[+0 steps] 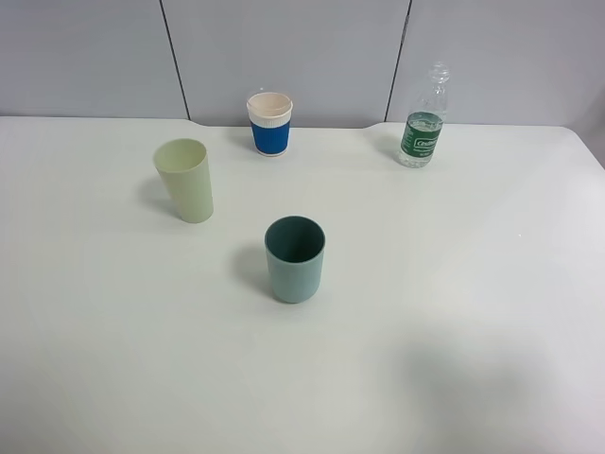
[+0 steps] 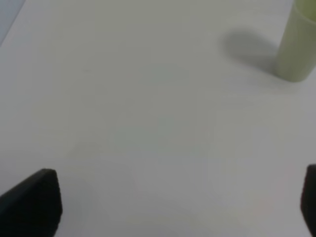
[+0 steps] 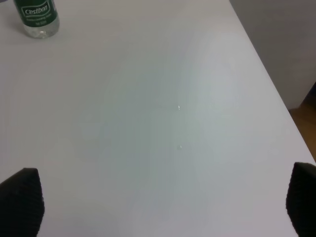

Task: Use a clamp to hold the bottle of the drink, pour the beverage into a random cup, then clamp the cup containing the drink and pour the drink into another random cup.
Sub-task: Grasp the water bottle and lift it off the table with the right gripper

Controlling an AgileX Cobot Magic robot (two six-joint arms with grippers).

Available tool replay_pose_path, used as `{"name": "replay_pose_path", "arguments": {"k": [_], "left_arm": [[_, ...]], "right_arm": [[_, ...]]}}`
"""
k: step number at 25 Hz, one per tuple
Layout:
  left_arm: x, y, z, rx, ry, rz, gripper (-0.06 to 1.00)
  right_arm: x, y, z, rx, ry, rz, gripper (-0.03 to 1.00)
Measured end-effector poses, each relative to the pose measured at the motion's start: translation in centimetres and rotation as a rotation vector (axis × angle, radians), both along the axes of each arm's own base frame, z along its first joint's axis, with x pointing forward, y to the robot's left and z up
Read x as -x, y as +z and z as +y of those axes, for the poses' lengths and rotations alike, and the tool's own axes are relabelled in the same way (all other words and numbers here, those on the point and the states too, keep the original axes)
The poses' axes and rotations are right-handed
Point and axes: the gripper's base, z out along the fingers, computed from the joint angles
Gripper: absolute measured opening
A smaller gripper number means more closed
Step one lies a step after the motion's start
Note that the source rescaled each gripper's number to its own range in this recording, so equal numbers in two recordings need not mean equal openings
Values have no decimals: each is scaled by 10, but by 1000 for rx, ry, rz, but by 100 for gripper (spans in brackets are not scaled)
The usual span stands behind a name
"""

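Well beyond the right end effector (image 3: 163,200) stands the bottle (image 3: 37,17).

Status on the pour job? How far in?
Done: nothing yet. The bottle stands upright, ungripped. In hand: nothing; left gripper and right gripper both open over the table. Left: grip bottle, fill a cup, say the teal cup, pour it into another.
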Motion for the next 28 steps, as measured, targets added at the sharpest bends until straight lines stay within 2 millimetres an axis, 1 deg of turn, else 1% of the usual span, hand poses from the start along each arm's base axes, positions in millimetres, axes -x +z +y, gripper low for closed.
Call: {"name": "replay_pose_path", "arguments": {"k": [28], "left_arm": [[0, 0, 0, 0, 0, 0, 96]], "right_arm": [[0, 0, 0, 0, 0, 0, 100]]}}
